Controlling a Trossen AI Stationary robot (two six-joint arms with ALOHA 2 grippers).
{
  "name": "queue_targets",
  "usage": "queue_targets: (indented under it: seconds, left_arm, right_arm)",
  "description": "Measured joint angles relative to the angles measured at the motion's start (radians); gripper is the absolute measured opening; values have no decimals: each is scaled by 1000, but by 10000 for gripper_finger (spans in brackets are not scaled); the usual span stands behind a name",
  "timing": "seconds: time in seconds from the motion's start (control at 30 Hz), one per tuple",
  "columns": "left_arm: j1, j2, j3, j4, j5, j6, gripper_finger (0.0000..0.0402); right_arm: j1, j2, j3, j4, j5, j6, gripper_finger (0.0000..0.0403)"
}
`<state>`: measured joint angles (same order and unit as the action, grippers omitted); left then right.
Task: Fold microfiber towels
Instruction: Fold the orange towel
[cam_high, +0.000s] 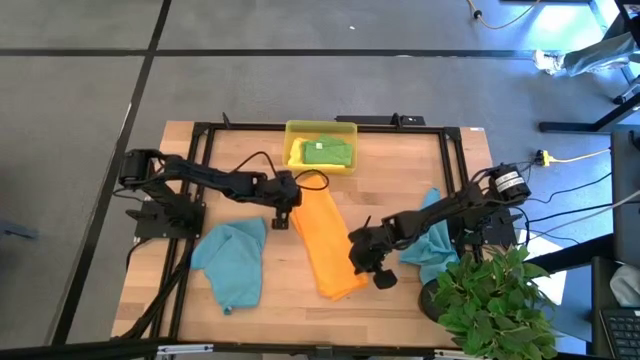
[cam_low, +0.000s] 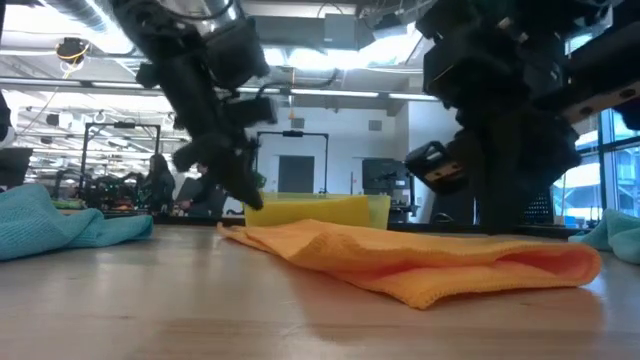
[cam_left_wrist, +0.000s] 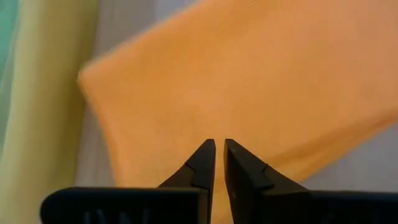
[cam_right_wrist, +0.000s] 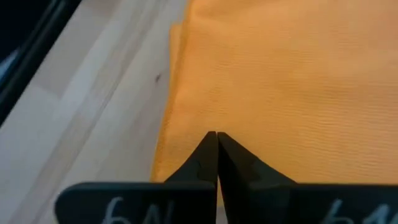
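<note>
Overhead, first: orange towel (cam_high: 324, 243), folded into a long strip, lies mid-tabletop (cam_high: 290, 305), its far end just short of the yellow tray (cam_high: 293, 128). Green towel (cam_high: 325, 152) sits inside that tray. One teal towel (cam_high: 233, 264), crumpled, lies to the orange towel's left; a second teal towel (cam_high: 432, 243) lies to its right, partly under the right arm, beside a potted plant (cam_high: 490, 300). Left claw (cam_high: 284, 212) hangs at the orange towel's far end; right claw (cam_high: 368, 262) at its near right edge.

Table-level view: orange towel (cam_low: 420, 262) rests flat with a rounded fold at one end; both arms are above it, tray (cam_low: 312, 210) behind.

Left wrist view: left claw (cam_left_wrist: 219, 149) stands a slit apart over the orange towel (cam_left_wrist: 249, 81), holding nothing visible.

Right wrist view: right claw (cam_right_wrist: 216, 138) is closed tip to tip over the towel's (cam_right_wrist: 298, 87) edge; whether any cloth is caught between the tips cannot be told.

Risks, as judged: if cloth is snagged on either claw, lifting away would drag the strip and undo the fold; the left arm's withdrawal near the tray could nudge it.
</note>
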<state>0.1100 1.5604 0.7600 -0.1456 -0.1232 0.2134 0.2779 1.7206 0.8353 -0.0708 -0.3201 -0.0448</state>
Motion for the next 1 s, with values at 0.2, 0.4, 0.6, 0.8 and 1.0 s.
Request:
queue_targets:
  seconds: [0.2, 0.4, 0.6, 0.8, 1.0]
  left_arm:
    - [-115, -15, 31, 11, 35, -15, 28]
    - [-206, -7, 29, -9, 28, -91, 28]
    - [-315, 26, 30, 213, 29, -127, 28]
    - [-384, 151, 30, 441, 33, -125, 22]
    - [-398, 298, 66, 536, 97, -130, 3]
  right_arm:
    - [-2, -43, 46, -111, 82, -76, 3]
    - [-79, -53, 45, -58, 277, -177, 4]
    - [-273, -37, 46, 71, 273, -321, 4]
    - [-430, -27, 45, 114, 124, -409, 4]
    - [-470, 34, 56, 187, 63, -457, 4]
